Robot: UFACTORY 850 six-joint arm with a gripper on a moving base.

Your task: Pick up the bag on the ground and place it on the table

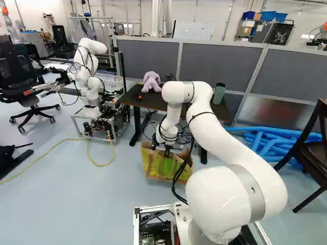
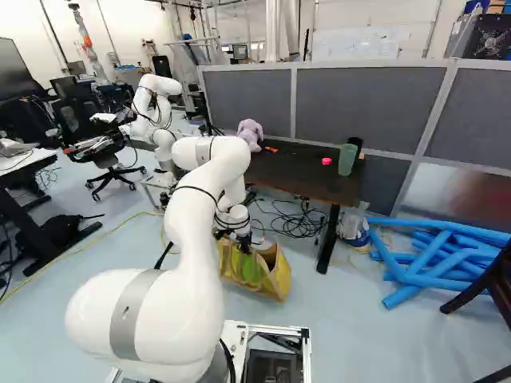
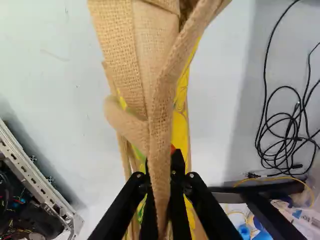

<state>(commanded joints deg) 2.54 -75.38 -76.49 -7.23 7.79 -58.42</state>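
1 burlap bag (image 1: 166, 171) is seen upright in front of the table, low at the floor; whether it has left the floor cannot be told. Its strap handle (image 3: 161, 195) is pinched between the 2 black fingers of the gripper (image 3: 162, 171), while a loose fold of burlap is seen ahead of them. The step in hand is judged to be the lift. It should be raised slowly and straight up, so that slip or swing at the single grip point is limited. The bag's base should be brought above the tabletop (image 2: 295, 166) before any forward travel, or the edge may be struck. The black cables (image 2: 295, 221) under the table should be avoided. Release is best made between the plush toy (image 2: 250, 134) and the green tumbler (image 2: 346, 160).
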